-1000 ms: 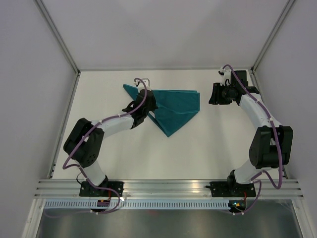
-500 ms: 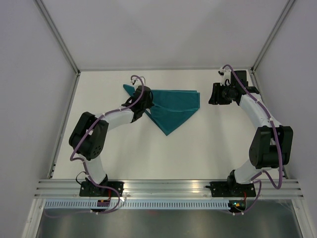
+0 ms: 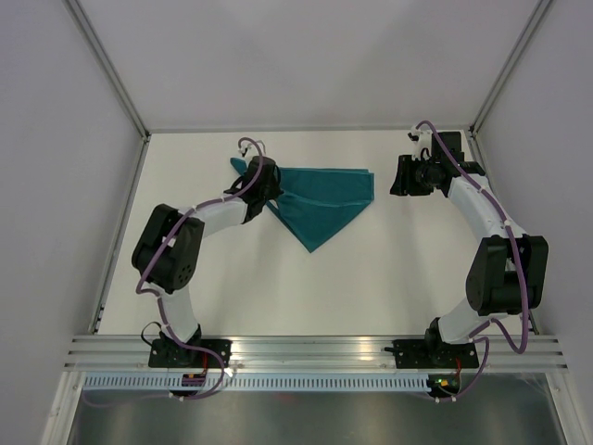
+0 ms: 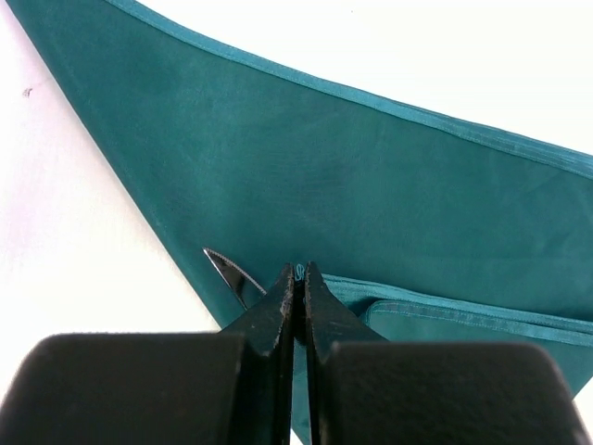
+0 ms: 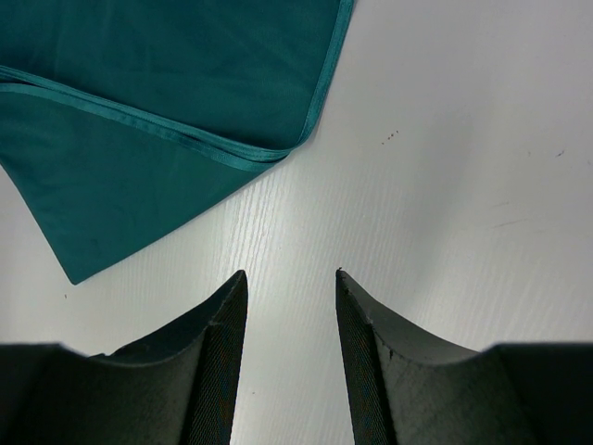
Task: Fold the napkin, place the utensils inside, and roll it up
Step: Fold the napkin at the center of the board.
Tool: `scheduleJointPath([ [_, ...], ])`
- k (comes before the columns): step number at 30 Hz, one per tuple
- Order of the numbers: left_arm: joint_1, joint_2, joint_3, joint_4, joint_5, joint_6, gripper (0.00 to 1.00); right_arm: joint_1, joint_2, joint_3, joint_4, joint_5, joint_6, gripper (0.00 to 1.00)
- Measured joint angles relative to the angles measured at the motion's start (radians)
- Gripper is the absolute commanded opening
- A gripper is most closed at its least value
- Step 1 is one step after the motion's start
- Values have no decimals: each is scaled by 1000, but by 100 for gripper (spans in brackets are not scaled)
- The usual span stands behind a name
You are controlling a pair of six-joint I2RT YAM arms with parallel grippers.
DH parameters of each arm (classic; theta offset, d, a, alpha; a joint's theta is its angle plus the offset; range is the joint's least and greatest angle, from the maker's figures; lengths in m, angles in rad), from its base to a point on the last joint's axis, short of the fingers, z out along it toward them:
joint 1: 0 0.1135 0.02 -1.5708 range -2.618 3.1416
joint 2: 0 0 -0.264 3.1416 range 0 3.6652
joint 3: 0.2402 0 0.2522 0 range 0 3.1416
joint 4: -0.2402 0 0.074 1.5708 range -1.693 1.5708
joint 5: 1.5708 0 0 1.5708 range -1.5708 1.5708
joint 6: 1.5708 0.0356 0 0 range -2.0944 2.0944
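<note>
The napkin (image 3: 326,197) lies on the far part of the white table (image 3: 371,278), about in the middle. It is blue-green and folded, with a long straight edge on the far side and a point facing the near side. The left claw (image 3: 269,190) is down on the left part of the napkin. Seen from the left wrist, its two black fingers (image 4: 278,301) are pressed tight together, and a tiny bit of the cloth is pinched between the tips. A folded edge of the cloth runs off to the right from there. Just left of the fingers, the thin silver tip of the knife (image 4: 230,267) sticks out from the edge of the napkin. The rest of the knife is hidden. The right claw (image 3: 400,178) is off to the right of the napkin and does not touch it. Its fingers (image 5: 218,324) stand wide apart with nothing between them, only bare table below. One corner of the napkin lies near them.
</note>
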Motion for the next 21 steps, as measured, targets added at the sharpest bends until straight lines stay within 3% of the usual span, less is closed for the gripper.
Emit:
scheduleJointPath([
  [19, 53, 76, 42, -5, 68, -15, 9, 0, 0, 0, 0, -14, -7, 49],
  [21, 58, 82, 46, -5, 76, -17, 14, 0, 0, 0, 0, -14, -9, 49],
])
